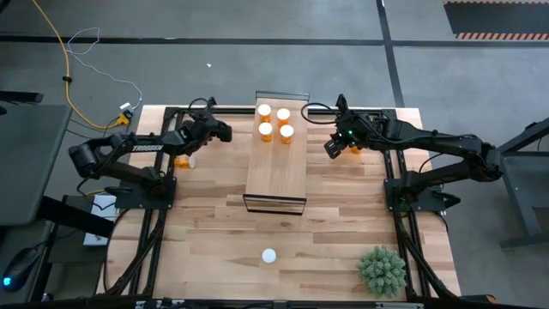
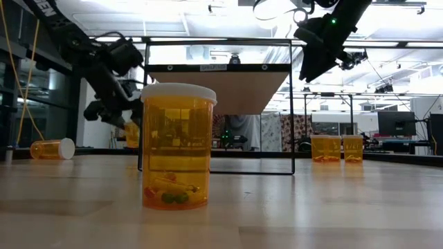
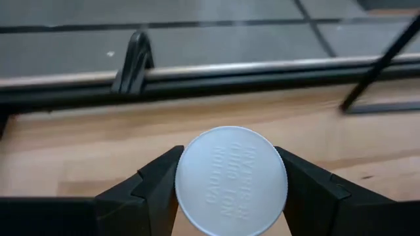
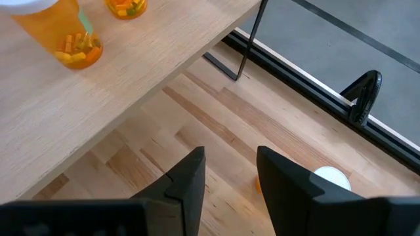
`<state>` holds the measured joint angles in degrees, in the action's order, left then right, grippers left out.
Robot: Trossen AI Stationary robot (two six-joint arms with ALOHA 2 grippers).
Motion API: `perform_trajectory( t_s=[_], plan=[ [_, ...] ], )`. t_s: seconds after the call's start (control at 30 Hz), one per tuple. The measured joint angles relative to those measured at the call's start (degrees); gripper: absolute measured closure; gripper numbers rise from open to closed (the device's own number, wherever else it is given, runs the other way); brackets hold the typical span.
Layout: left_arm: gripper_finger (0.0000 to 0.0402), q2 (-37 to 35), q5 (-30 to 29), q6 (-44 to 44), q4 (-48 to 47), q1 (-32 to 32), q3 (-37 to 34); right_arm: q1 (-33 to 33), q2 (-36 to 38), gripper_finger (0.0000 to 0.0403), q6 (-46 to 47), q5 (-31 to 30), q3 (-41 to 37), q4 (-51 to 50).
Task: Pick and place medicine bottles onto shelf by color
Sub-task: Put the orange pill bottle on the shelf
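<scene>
1. Four medicine bottles [image 1: 274,123], orange with white caps, stand upright in a tight cluster on the shelf [image 1: 276,176] at its far end, toward 12 o'clock on the table [image 1: 214,232].
2. The shelf is a long light-wood board on a thin dark frame, running from 12 toward 6 o'clock down the table's middle; its near half is bare wood.
3. The left gripper [image 3: 230,190] sits at about 10 o'clock from the shelf's centre, beside the board's left edge. Its two dark fingers [image 3: 154,187] press against opposite sides of a white-capped bottle [image 3: 231,180]: a firm grip on the cap. In the overhead view an orange shape [image 1: 182,160] lies below that arm; whether it is this same bottle I cannot tell from there.
4. The right gripper [image 4: 230,174] hangs in the air at about 2 o'clock from the shelf's centre, off the board's right edge. Its fingers stand apart with nothing between them.
5. Below the right gripper, on the table, a further bottle [image 4: 328,178] shows its white cap, partly hidden by a finger.
6. Level view: one bottle [image 2: 176,146] stands upright close to the lens with coloured pills at its bottom; one [image 2: 52,149] lies on its side far left; two [image 2: 337,148] stand side by side at right.
7. A lone white cap [image 1: 269,255] shows at 6 o'clock, a small green plant [image 1: 382,270] at 5 o'clock.
</scene>
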<state>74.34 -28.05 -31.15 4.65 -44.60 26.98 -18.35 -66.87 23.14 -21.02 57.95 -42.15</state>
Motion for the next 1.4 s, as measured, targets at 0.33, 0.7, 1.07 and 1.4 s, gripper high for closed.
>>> perform_trajectory(
  t_s=[0.33,0.7,1.07,1.4],
  plan=[
    [0.0195,-15.75,8.67,6.21,-4.53,0.53,3.13,0.02,0.00,0.0272,0.02,0.00,0.00,0.00],
    [0.0195,-22.23,10.55,14.60,-23.91,16.16,18.83,0.02,0.00,0.0272,0.00,0.00,0.01,0.02],
    [0.0195,-12.53,10.38,26.37,-21.88,37.63,26.41,0.00,0.02,0.0272,0.52,0.00,0.02,0.02],
    [0.0195,2.61,9.42,31.13,-20.79,38.05,32.49,0.01,0.02,0.0272,0.98,0.17,0.02,0.00]
  ],
)
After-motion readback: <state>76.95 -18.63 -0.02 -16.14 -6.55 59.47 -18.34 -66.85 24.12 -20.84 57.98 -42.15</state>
